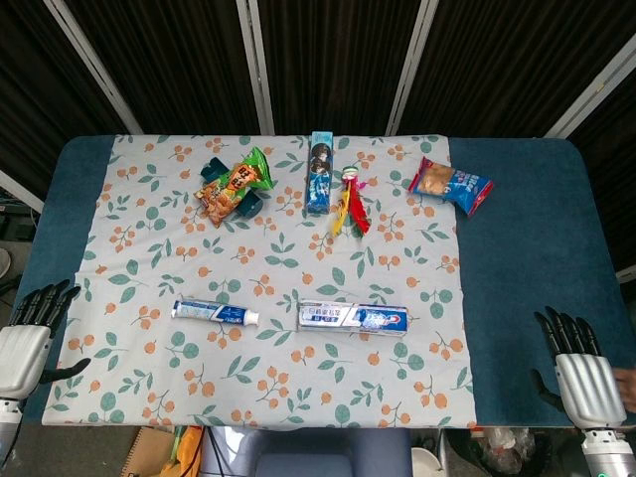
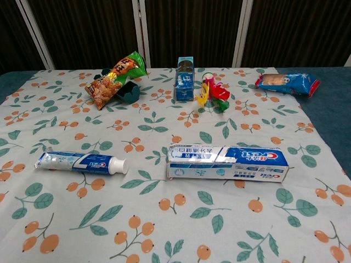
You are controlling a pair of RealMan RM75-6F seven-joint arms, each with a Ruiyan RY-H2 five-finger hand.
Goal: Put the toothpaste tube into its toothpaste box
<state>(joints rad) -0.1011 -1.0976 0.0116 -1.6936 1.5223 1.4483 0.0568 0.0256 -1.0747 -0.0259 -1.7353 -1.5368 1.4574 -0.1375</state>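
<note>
While both my arms wait at the near edge of the table, my left hand hangs off the left corner with its fingers spread apart, holding nothing and touching nothing. My right hand hangs off the right corner the same way, fingers fanned and empty.

Taking the toothpaste box as my landmark: it lies flat on the leaf-and-orange patterned cloth, long side toward me. Left of it, apart, lies the toothpaste tube, its white cap pointing at the box.

Beyond the box stands a blue cookie pack, with a red and yellow toy just right of it. Farther back and left, an orange snack bag leans on a dark green object. Far right of the box lies a blue biscuit packet, partly on the cloth's edge.

Behind the table hang dark ribbed panels with pale struts.
</note>
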